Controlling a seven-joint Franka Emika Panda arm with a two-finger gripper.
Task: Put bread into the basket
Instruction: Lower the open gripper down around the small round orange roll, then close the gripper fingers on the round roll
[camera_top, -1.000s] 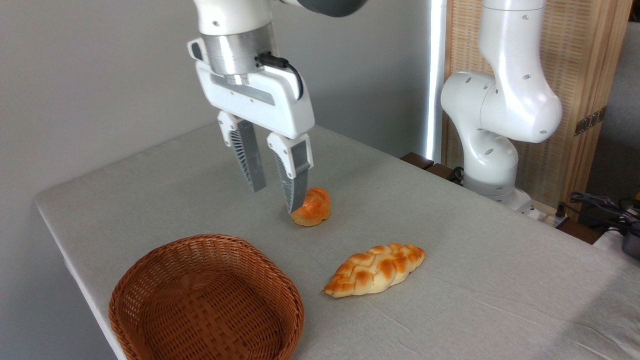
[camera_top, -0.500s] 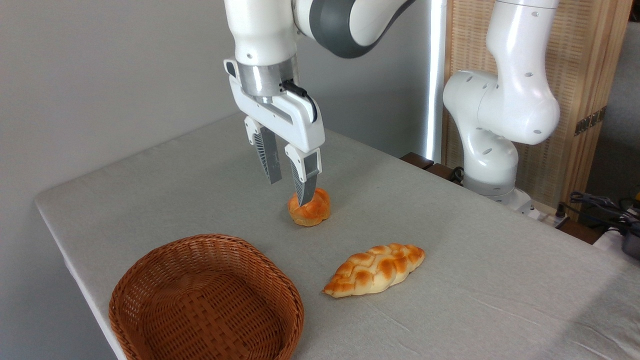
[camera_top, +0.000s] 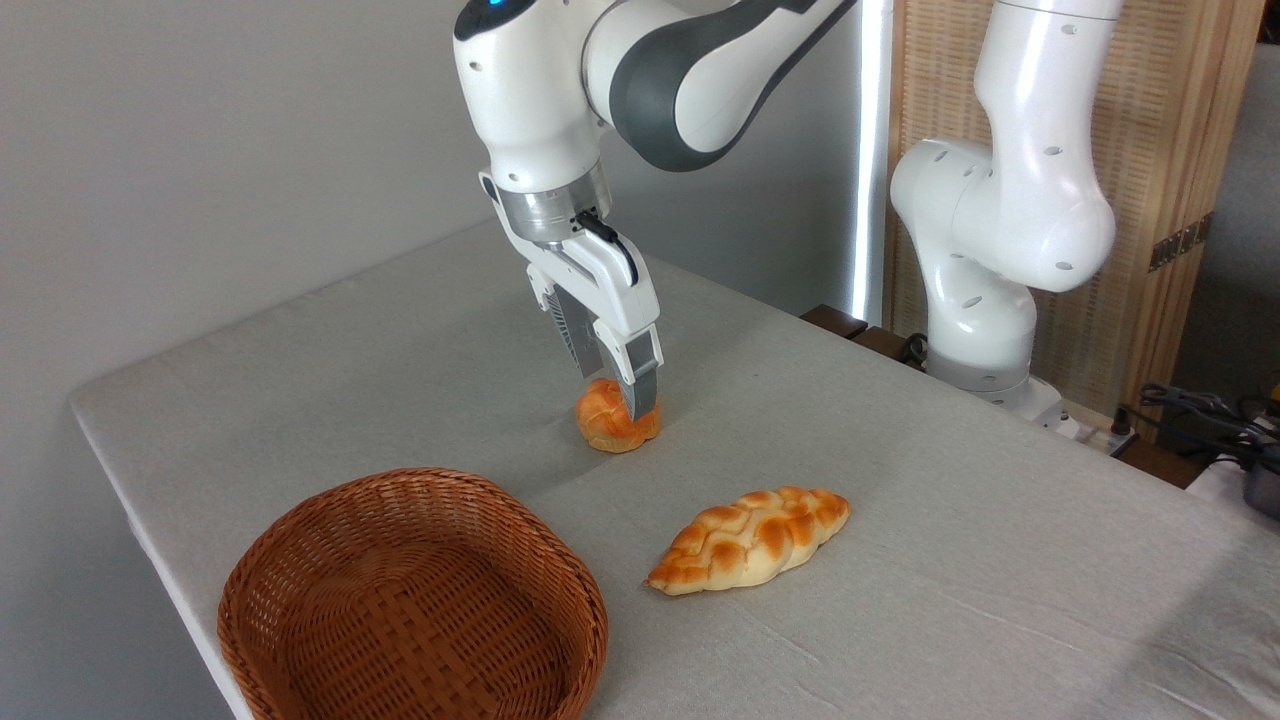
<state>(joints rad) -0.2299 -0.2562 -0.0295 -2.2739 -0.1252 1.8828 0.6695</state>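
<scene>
gripper straddling bread | basket near | braided loaf apart

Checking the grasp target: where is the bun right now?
The bun sits on the table mid-frame, between the open gripper's fingers, behind the basket and braided loaf.

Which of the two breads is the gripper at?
The small round bun, farther back on the table. The gripper straddles it, fingers either side. The long braided loaf lies apart, nearer the camera, right of the basket.
</scene>
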